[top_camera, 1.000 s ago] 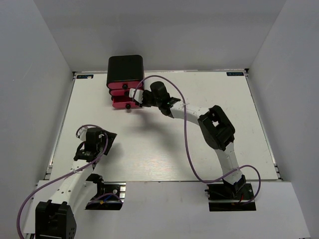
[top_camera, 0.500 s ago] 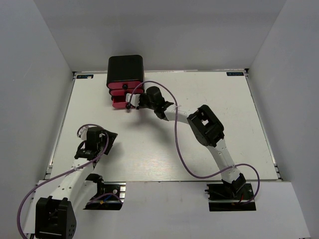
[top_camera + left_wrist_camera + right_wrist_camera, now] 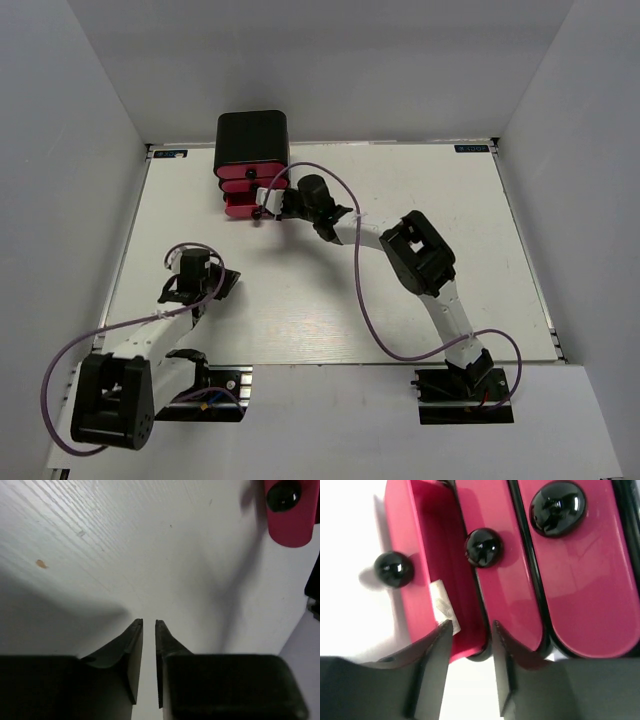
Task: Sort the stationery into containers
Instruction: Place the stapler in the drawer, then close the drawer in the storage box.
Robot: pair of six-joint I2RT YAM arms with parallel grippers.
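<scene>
Works on a white table (image 3: 400,300), with no loose pens or markers to be seen on it from above. Stands the black chest (image 3: 252,140) at the far edge, left of middle, pink fronts facing the arms, probably so each drawer can be drawn straight toward them. Stretches the right arm (image 3: 420,260) across to it. Moves the left arm (image 3: 150,340) low near the front left corner, well apart, its jaws closing. Shows the bottom drawer (image 3: 427,555) standing out past the two shut ones above it, knob (image 3: 393,569) forward, giving an open trough to drop things into. Poises the right gripper (image 3: 470,626) at that drawer's open end, jaws partway apart with nothing between them; reads as a release, or a readying to push it shut. Hangs the left gripper (image 3: 148,622) over bare board, jaws drawn to a narrow slit, gripping nothing. Finds what looks like the small white eraser (image 3: 442,609) inside the open drawer, against its wall, so sorted. Cannot tell where the other stationery lies.
</scene>
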